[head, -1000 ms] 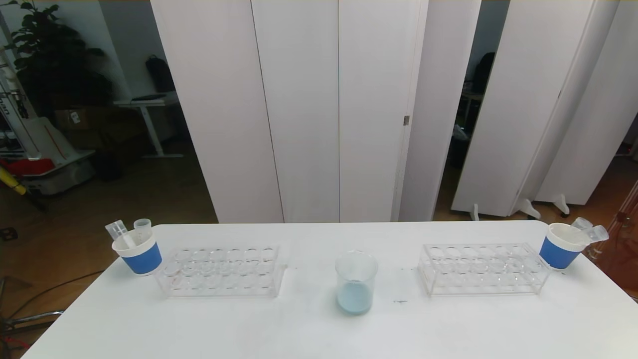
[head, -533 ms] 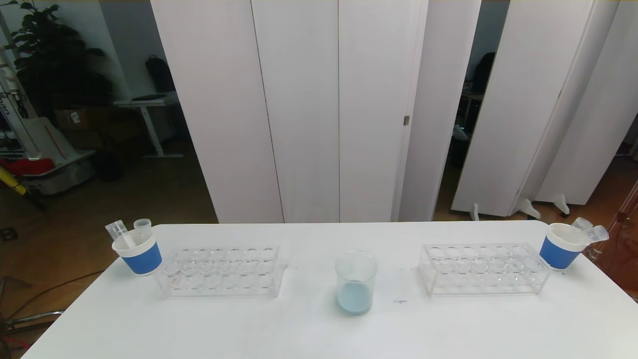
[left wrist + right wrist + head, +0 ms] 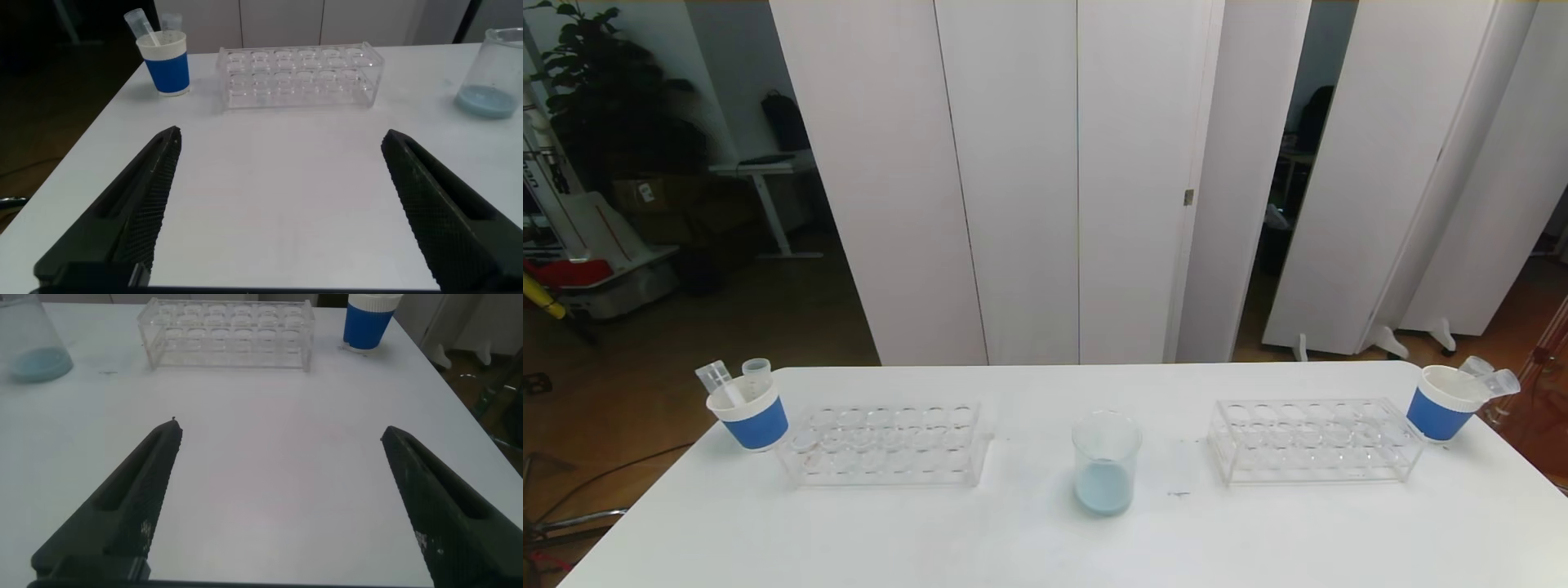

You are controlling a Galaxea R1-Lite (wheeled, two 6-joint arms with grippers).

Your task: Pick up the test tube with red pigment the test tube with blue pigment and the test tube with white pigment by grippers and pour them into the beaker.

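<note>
Beaker (image 3: 1106,464): clear, flared rim, upright near the bench (image 3: 1045,539) centre, between two clear racks. Pale blue liquid is held in its lower part.

Left rack (image 3: 886,443) and right rack (image 3: 1315,439): all wells appear empty; no tube with red, blue or white pigment can be made out in either.

Left cup (image 3: 752,412), white with a blue band, at the far left corner: two clear tubes (image 3: 719,380) are leaned inside; no pigment is visible in them.

Right cup (image 3: 1444,403), same pattern, at the far right corner, close to the bench edge: two clear tubes (image 3: 1490,377) are tilted outward over its rim.

Left gripper (image 3: 278,212): fingers spread wide, nothing held, hovering low over bare bench, well apart from the left rack.

Right gripper (image 3: 282,506): fingers spread wide, nothing held, over bare bench, well apart from the right rack.

Status, as judged: pouring appears done; tubes already discarded in the cups.

Hazards noted:
- Beaker is light and unrestrained; it could be knocked and spilled by an arm swept across the centre.
- Right cup could be toppled off the bench edge, its leaning tubes shifting weight outward.
- An emptied tube could be picked again in error, since contents cannot be told apart.
</note>
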